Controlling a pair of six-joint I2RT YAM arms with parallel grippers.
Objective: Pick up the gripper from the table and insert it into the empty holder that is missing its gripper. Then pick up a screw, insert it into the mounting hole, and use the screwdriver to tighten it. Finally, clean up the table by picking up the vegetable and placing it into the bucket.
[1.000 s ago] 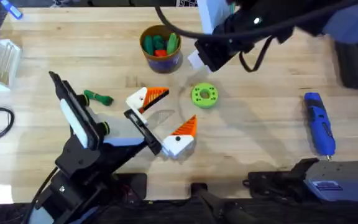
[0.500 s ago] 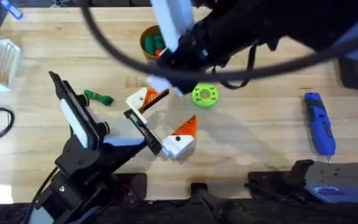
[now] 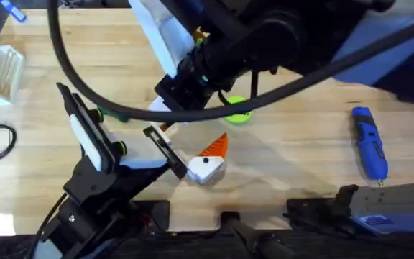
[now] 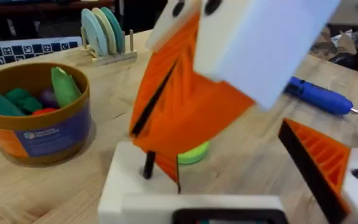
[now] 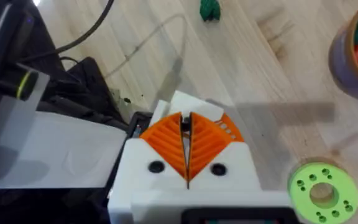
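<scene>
Overhead, the dark right arm [image 3: 264, 36] is reaching across the middle as a large blur and is covering much of the table behind it. The left pincer [image 3: 192, 137] is lying spread wide beneath it. One orange finger on a white block [image 3: 208, 160] is showing, while its mate is hidden. A sliver of the thin green toy vegetable [image 3: 105, 113] is peeking out beside a black cable, just off the left pincer's far side. The flat bright-green ring disc [image 3: 239, 116] is half covered. The blue cylindrical electric screwdriver [image 3: 369, 147] is lying well apart from both arms.

From the left wrist, the small white blocky holder [image 4: 123, 186] is sitting at the near edge. The right pincer [image 4: 166, 106] is pressing down onto it, its top cut off. The round tan-rimmed, blue-labelled bucket [image 4: 42, 130], filled with toy vegetables, is standing beside them.

From the right wrist, the right pincer's orange pads [image 5: 207, 146] are lying clenched along a thin dark seam. The white holder is poking out just past their tips. Whether the small bare orange wedge is caught there is impossible to tell. The vegetable and the bucket are being cut off at the edges.
</scene>
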